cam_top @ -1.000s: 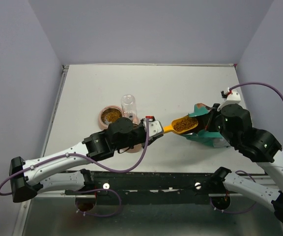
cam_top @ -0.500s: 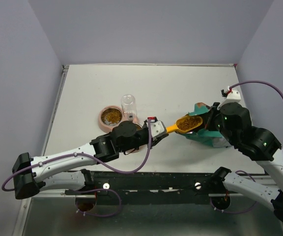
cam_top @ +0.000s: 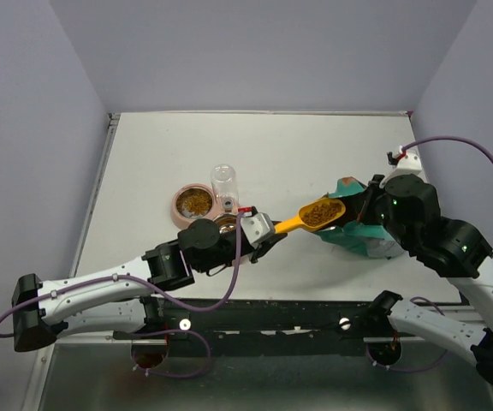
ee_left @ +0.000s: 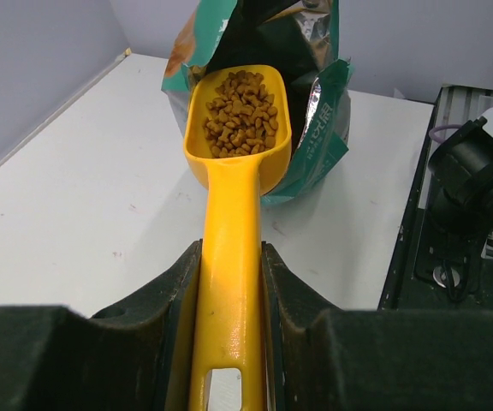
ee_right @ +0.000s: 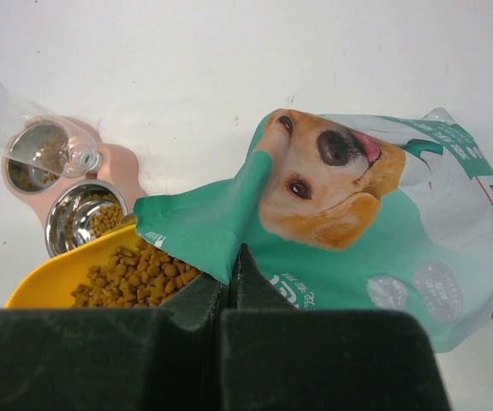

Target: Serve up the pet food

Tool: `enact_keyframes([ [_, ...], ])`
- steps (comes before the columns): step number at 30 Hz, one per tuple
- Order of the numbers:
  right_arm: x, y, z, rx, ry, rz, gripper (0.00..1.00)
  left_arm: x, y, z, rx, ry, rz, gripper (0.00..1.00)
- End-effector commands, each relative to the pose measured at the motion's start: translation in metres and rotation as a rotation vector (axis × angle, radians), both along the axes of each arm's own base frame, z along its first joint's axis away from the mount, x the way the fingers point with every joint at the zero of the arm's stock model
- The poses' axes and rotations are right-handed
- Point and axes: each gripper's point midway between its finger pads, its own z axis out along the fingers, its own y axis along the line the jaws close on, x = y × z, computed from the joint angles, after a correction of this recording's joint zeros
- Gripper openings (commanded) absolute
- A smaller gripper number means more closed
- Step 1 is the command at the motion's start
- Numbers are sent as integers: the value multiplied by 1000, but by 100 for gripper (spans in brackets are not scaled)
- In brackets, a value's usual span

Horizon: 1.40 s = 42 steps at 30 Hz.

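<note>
My left gripper (cam_top: 264, 231) is shut on the handle of a yellow scoop (ee_left: 234, 171). The scoop bowl (cam_top: 322, 213) is full of the pet food (ee_left: 240, 116), brown-orange kibble, and hangs just outside the mouth of the teal-green bag (cam_top: 362, 231). My right gripper (ee_right: 229, 261) is shut on the bag's upper lip (ee_right: 199, 227) and holds the mouth open. The scoop and its kibble (ee_right: 131, 274) show at lower left in the right wrist view. A pink double bowl (cam_top: 197, 205) left of the scoop holds some kibble in both cups.
A clear water bottle (cam_top: 223, 184) stands on the pink feeder. The steel cup (ee_right: 84, 218) lies close beside the scoop in the right wrist view. The black rail (cam_top: 264, 312) runs along the near table edge. Grey walls enclose the table.
The scoop has stayed close to the bag mouth, still full. My left arm has shifted only slightly. The right arm holds the bag nearly still.
</note>
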Motion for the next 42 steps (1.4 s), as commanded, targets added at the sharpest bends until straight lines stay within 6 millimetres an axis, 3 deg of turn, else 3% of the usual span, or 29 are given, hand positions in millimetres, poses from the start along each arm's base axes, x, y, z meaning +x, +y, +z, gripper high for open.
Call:
enact_keyframes([
  [1,4,12,59,174,-147,18,0,7,9,22,-82,-22,61,0],
  [8,2,8,59,160,-147,11,0,5,12,17,-77,-19,64,0],
  [16,3,10,53,154,-134,18,0,2,-1,14,-33,-3,24,0],
  [30,4,1,51,103,-143,-3,0,-12,27,20,-14,-12,8,0],
  [37,5,-3,53,102,-151,-24,0,-12,45,49,-81,-37,50,0],
  [42,7,-3,52,90,-153,-28,0,-13,63,48,-64,-30,82,0],
])
